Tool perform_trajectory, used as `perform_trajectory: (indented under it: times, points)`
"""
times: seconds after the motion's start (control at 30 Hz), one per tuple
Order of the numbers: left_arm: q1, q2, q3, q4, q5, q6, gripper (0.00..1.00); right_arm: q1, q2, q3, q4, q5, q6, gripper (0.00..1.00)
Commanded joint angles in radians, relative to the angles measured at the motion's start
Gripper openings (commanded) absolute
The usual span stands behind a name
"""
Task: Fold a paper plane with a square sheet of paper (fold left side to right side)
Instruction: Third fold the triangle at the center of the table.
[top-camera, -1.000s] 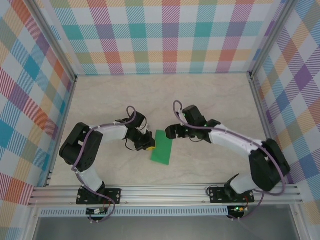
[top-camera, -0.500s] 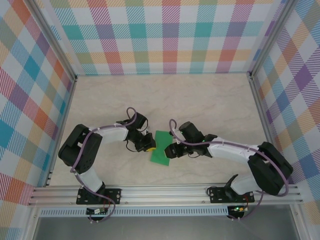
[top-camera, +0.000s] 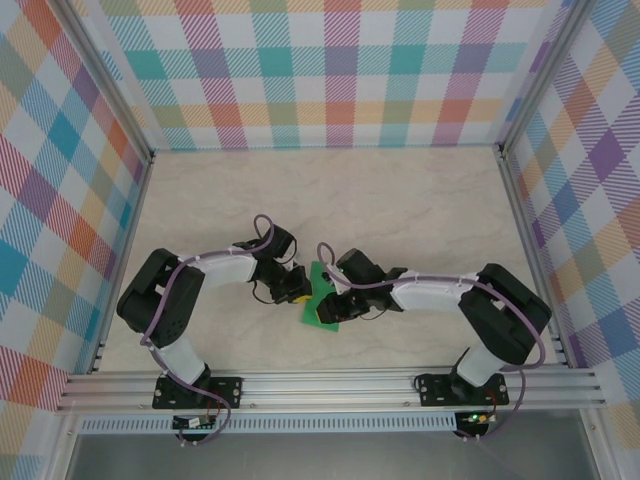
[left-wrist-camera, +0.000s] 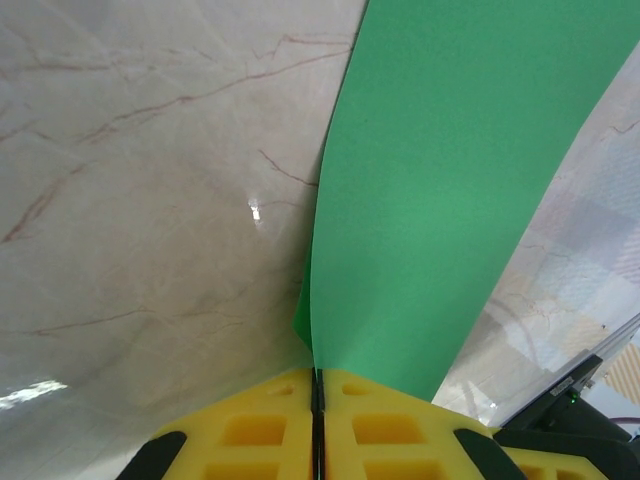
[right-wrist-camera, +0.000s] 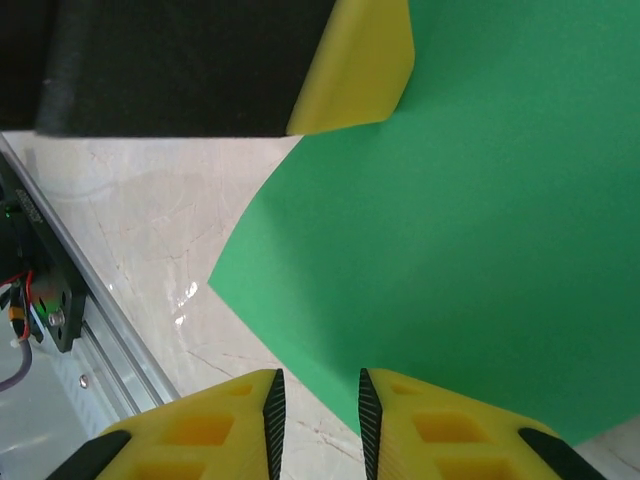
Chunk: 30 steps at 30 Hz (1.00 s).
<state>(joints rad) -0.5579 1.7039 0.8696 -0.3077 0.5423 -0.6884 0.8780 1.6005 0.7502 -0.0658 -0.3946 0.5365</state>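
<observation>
The green sheet of paper (top-camera: 318, 316) lies on the marble-patterned tabletop (top-camera: 400, 200), about midway between the left and right edges and closer to the near edge than to the far one. From above it reads as a narrow upright strip between the two arms. The left gripper (left-wrist-camera: 316, 385) sits at the strip's left edge with its yellow fingers pressed flat together, and the paper's edge is pinched in the seam between them. From there the sheet rises and curves away off the tabletop. The right gripper (right-wrist-camera: 315, 400) hangs over the strip's near right part. Its yellow fingers stand a narrow slit apart with nothing between them, and green paper and bare marble show below the slit.
</observation>
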Motion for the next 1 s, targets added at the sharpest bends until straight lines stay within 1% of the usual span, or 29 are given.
perform_trajectory:
  times: [0.0, 0.17, 0.37, 0.5, 0.6, 0.67, 0.77, 0.87, 0.93, 0.97]
  points:
    - [-0.016, -0.013, 0.0, 0.002, -0.004, -0.006, 0.09, 0.012, 0.026, 0.034, -0.015, -0.02, 0.006, 0.26]
    - [-0.017, -0.012, -0.003, 0.004, -0.007, -0.005, 0.09, 0.012, 0.039, 0.022, -0.034, 0.025, 0.015, 0.22]
    - [-0.019, -0.007, -0.007, 0.002, -0.008, -0.003, 0.08, 0.012, 0.07, 0.031, -0.054, 0.044, 0.02, 0.2]
    - [-0.019, -0.007, -0.009, 0.003, -0.01, -0.002, 0.07, 0.012, 0.055, 0.032, -0.075, 0.084, 0.015, 0.21]
    - [-0.019, -0.004, -0.008, 0.001, -0.011, -0.001, 0.07, 0.012, 0.032, 0.026, -0.058, 0.076, 0.015, 0.21]
    - [-0.019, -0.005, -0.009, 0.0, -0.011, -0.001, 0.07, 0.013, 0.002, 0.015, -0.034, 0.068, 0.01, 0.23]
    - [-0.019, -0.007, -0.005, -0.001, -0.012, -0.002, 0.06, 0.012, -0.069, 0.004, -0.056, 0.11, -0.018, 0.28]
    - [-0.023, -0.019, -0.002, -0.007, -0.011, -0.02, 0.05, 0.014, -0.18, -0.025, -0.095, 0.193, -0.07, 0.34]
    - [-0.026, -0.033, -0.003, -0.007, -0.012, -0.038, 0.05, 0.038, -0.243, -0.028, -0.14, 0.265, -0.13, 0.4]
    - [-0.027, -0.039, -0.005, -0.008, -0.015, -0.05, 0.05, 0.068, -0.264, -0.02, -0.172, 0.304, -0.173, 0.43]
